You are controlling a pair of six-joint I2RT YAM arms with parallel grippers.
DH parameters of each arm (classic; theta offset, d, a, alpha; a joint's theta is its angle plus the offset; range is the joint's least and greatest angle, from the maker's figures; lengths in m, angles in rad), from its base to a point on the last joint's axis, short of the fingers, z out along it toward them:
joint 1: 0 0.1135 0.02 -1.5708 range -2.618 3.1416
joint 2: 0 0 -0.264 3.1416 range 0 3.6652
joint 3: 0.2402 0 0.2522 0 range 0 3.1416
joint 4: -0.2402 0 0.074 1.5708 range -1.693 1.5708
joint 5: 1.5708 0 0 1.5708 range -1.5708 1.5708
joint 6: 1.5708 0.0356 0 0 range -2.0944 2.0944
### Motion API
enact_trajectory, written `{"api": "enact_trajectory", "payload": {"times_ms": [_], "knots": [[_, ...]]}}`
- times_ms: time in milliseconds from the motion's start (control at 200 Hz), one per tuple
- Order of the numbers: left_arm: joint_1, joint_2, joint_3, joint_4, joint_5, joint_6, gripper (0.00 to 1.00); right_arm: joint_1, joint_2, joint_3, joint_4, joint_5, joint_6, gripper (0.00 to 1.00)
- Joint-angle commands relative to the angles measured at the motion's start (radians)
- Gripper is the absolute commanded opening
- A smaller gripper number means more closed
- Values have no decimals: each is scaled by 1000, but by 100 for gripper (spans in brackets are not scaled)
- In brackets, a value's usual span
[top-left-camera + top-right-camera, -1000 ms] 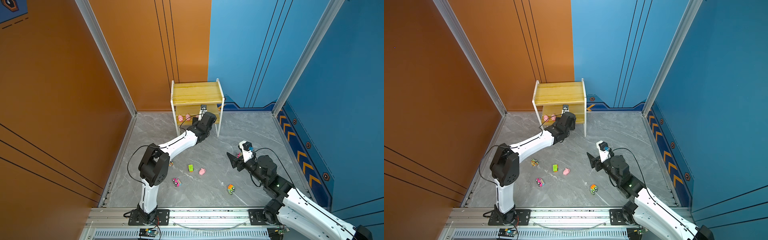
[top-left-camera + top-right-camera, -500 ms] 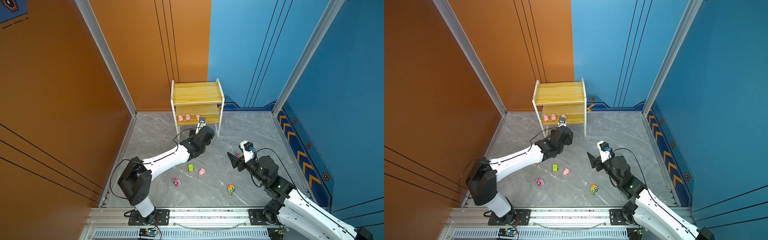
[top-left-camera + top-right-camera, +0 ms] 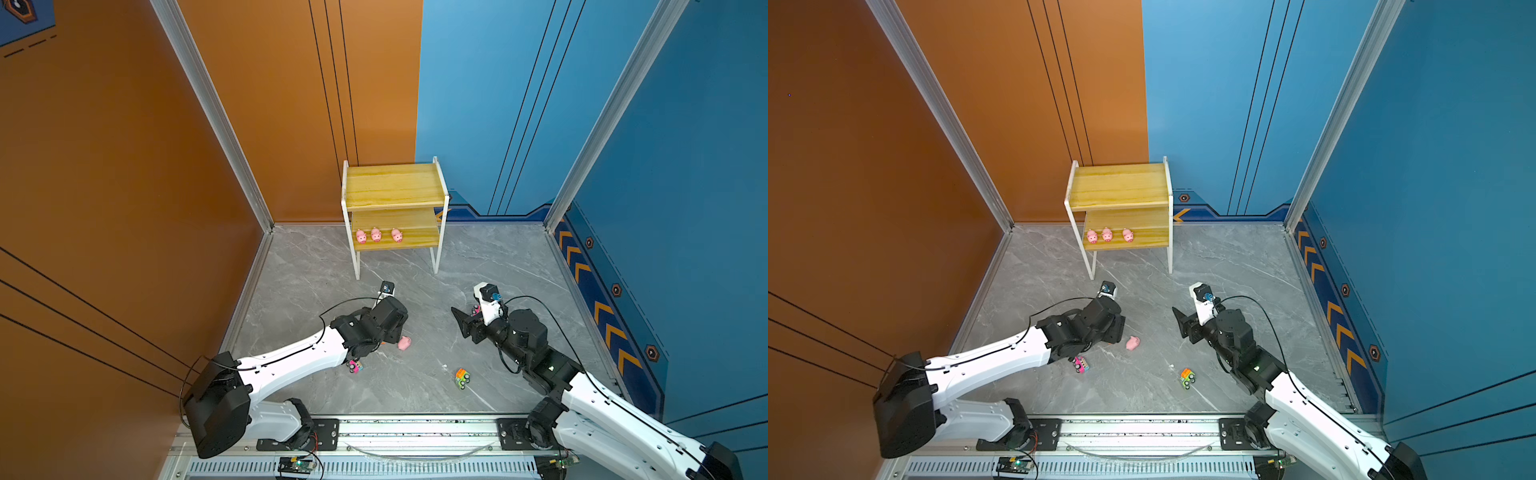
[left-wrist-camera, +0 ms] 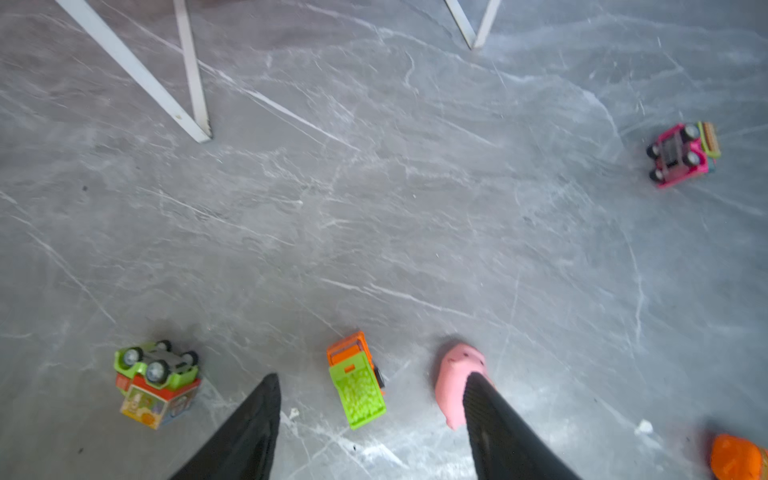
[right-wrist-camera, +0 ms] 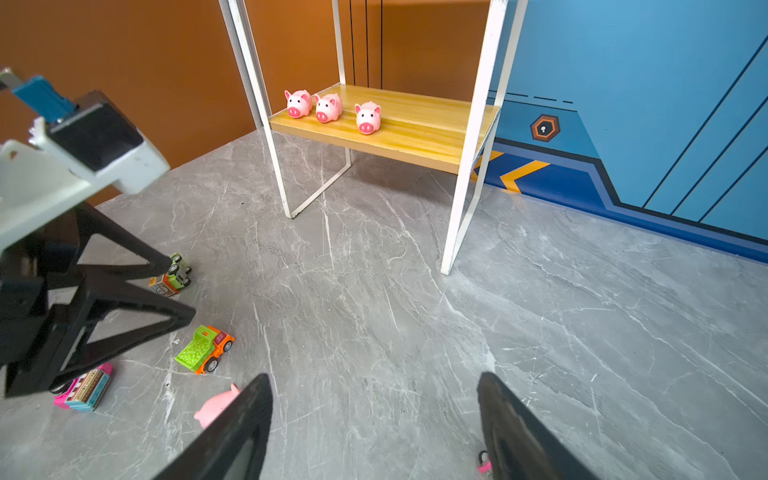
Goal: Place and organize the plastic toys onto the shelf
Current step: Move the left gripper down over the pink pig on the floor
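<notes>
The shelf [image 3: 395, 199] stands at the back wall with three pink pigs [image 3: 376, 235] [image 5: 328, 108] in a row on its lower board. My left gripper [image 4: 372, 376] [image 5: 183, 286] is open low over the floor, straddling a green and orange dump truck [image 4: 357, 380] [image 5: 203, 349]. A fourth pig [image 3: 404, 343] [image 4: 455, 374] lies just inside one finger. An overturned green car [image 4: 156, 374] and a pink bus [image 3: 354, 366] [image 5: 83, 388] lie close by. My right gripper [image 3: 461, 320] [image 5: 373, 376] hangs open and empty, with an overturned pink car [image 4: 681, 153] beside it.
An orange and green car [image 3: 461, 378] [image 3: 1187, 378] lies alone toward the front rail. The shelf's thin white legs [image 5: 457, 232] stand on the grey marble floor [image 3: 498, 257]. Orange and blue walls close in the sides and back.
My left arm has drawn back from the shelf's lower board and come down over the floor toys, leaving three pigs in plain view there. The right arm has not moved.
</notes>
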Motion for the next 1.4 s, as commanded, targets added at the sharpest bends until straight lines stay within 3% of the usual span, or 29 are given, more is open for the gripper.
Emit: {"api": "enact_trajectory", "payload": {"times_ms": [0,195,471,941,1396], "knots": [[-25,48,10,-14,136,49,69,8,-8,21,-17,14,1,78],[-55,194,73,-1,261,88,62,6,1,21,-16,20,2,78],[-52,309,121,2,305,127,60,4,13,20,-9,14,2,78],[-9,284,125,-10,286,175,58,4,19,18,-5,13,1,78],[21,295,112,-22,336,235,67,3,4,15,-11,10,-4,78]]}}
